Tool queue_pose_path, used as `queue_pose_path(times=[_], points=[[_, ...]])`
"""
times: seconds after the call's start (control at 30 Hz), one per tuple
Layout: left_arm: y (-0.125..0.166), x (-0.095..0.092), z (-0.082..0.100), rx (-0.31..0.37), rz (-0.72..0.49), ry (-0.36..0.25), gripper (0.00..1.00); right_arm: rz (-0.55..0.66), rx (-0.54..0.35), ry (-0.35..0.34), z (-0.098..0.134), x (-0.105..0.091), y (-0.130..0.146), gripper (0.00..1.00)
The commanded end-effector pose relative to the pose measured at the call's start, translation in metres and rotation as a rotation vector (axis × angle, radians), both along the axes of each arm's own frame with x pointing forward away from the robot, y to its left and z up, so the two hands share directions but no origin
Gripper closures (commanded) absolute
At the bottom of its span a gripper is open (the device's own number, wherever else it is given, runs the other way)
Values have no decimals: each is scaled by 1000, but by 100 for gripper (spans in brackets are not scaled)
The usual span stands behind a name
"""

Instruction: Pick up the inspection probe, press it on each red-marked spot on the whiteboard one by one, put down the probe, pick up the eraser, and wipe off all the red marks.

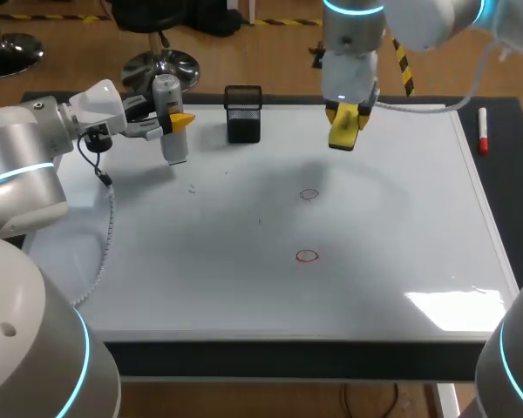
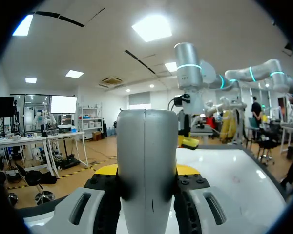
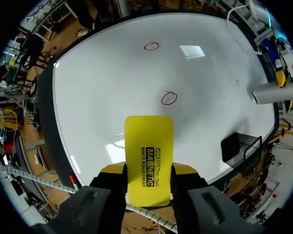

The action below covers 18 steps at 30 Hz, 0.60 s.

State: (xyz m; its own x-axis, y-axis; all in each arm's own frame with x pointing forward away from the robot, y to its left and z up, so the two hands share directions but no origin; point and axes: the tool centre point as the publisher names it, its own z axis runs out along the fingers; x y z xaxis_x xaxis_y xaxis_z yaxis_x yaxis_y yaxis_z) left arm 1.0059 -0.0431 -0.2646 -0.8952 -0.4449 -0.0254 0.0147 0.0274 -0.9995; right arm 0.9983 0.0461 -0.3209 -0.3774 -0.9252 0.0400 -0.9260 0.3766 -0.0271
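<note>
Yellow eraser (image 3: 148,146) clamped in right hand (image 3: 149,170) above whiteboard (image 1: 401,226), grey probe (image 2: 146,146) gripped in left hand (image 2: 146,170)

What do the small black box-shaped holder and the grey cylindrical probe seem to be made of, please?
The small black box-shaped holder looks like matt wire mesh, probably metal: its walls show a fine see-through grid. The grey cylindrical probe looks like smooth plastic or painted metal, with a soft sheen and a seam line.

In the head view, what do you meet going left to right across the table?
Probe in the left gripper → black mesh holder → yellow eraser in the right gripper → red marker pen.
</note>
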Motion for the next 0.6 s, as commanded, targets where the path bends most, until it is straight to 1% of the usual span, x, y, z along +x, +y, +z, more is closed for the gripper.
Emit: queue_pose_path(times=[0.03,0.2,0.37,0.6], points=[[0,1,1,-1,-1,0,100,-32,31,-5,2,5,-23,100],[0,1,1,-1,-1,0,100,-74,38,-8,-1,11,-41,100],[0,1,1,-1,-1,0,100,-103,40,-5,-9,23,-57,100],[0,1,1,-1,-1,0,100,-120,28,8,-18,41,-67,100]])
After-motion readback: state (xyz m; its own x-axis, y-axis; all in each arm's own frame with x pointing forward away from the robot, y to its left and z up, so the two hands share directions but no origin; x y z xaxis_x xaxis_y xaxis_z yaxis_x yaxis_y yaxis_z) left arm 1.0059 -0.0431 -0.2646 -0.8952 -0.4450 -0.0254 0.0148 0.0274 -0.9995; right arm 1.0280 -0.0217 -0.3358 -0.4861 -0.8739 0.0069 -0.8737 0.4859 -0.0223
